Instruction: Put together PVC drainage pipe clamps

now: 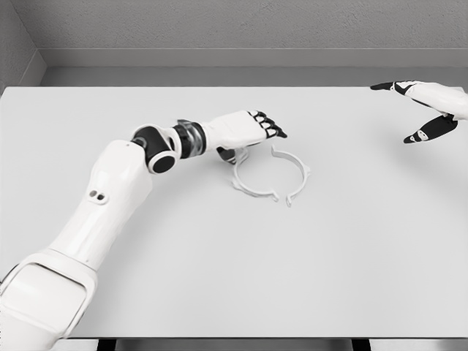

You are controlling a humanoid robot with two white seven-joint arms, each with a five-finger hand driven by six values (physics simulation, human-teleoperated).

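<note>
left arm rising from lower left of frame, elbow bent, forearm reaching right toward centre, left hand palm down, dark-tipped fingers extended and loosely together, right hand at upper right edge, fingers spread, holding nothing

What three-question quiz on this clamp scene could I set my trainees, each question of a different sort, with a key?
1. True or false: the left hand is over the rear left of the clamp halves.
2. Where is the right hand?
A. Resting on the clamp halves
B. At the far right, apart from the parts
C. Out of view
3. Fill in: the two white half rings lie on the ___, their ends at the front not closed together.

Key
1. True
2. B
3. table
</note>
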